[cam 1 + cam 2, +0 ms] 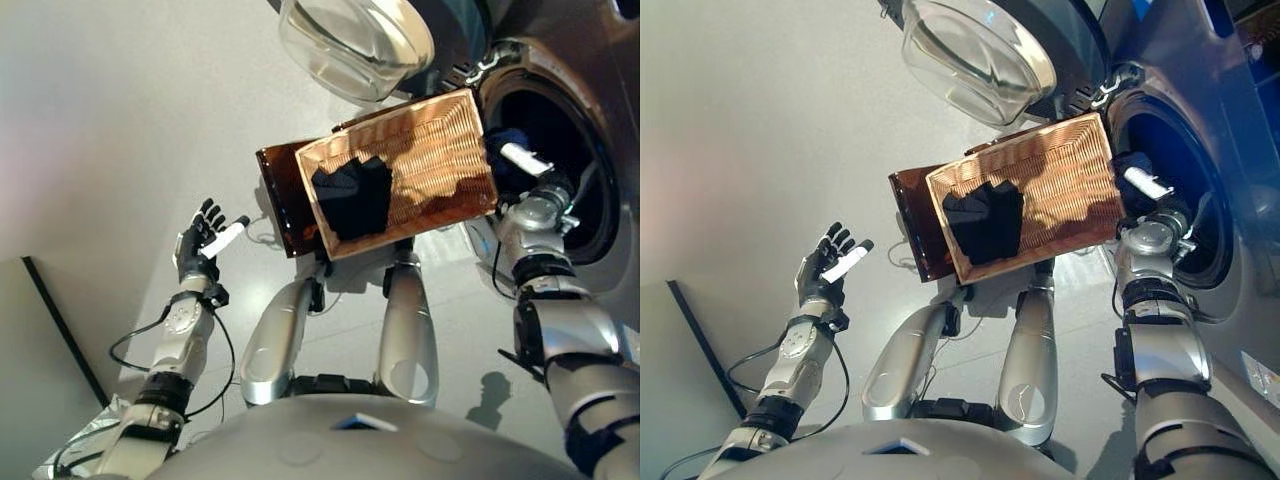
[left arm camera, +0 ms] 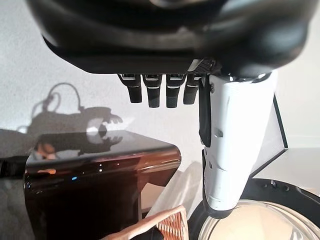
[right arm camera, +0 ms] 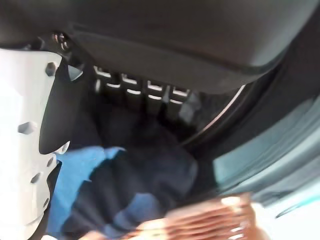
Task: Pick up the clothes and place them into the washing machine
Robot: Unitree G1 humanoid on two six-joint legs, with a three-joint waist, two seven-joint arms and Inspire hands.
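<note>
One dark garment (image 1: 352, 198) lies in the basket (image 1: 440, 130); the right hand (image 1: 515, 160), fingers straight, hangs over blue clothes (image 3: 80, 175).

Woven basket (image 1: 440, 150) at frame centre: tan-orange wicker, ribbed weave pattern. Garment (image 1: 352, 198) lying in it: plain black. Box (image 1: 277, 205) left of the basket: glossy dark brown. Washing machine (image 1: 1200, 90) at upper right: dark grey body, black drum opening, clear glass door (image 1: 975, 55). Cloth (image 3: 130, 195) at the drum mouth: dark navy with a bright blue patch. Floor (image 1: 120, 110): pale grey, unpatterned.
</note>
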